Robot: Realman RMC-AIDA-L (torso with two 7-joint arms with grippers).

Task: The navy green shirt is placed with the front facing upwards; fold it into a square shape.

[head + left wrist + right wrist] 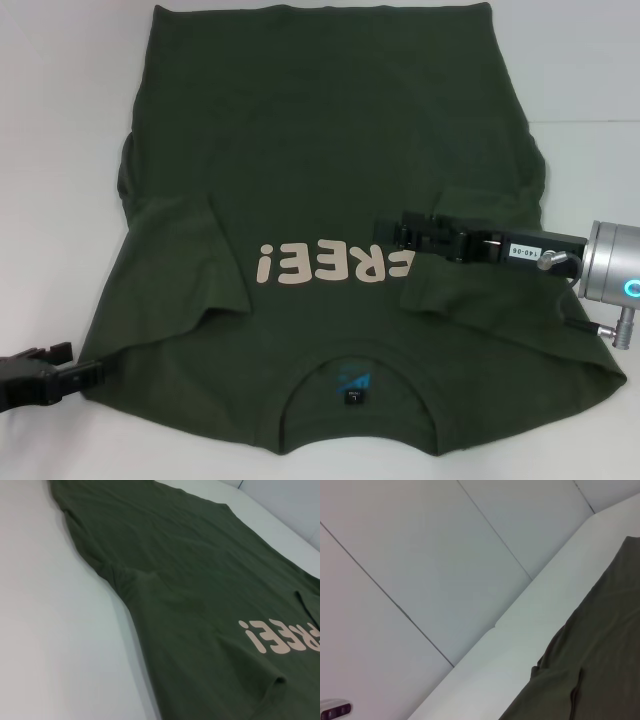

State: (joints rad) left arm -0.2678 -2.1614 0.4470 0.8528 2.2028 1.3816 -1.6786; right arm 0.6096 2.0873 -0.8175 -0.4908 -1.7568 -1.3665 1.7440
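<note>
The navy green shirt (320,130) lies flat on the white table, front up, with its collar towards me. Its cream lettering (330,265) and the blue neck label (352,385) both show. Each sleeve is folded inward onto the chest. My right gripper (385,235) reaches in from the right and hovers over the chest, at the end of the lettering, above the folded right sleeve. My left gripper (85,362) sits low at the near left, open, just at the shirt's shoulder edge. The left wrist view shows the shirt (200,580) and its lettering (280,635). A corner of the shirt (600,655) shows in the right wrist view.
The bare white table (60,100) borders the shirt on the left and far right. Grey wall panels (420,555) rise behind the table's far edge. The shirt's hem stops short of the far end of the table.
</note>
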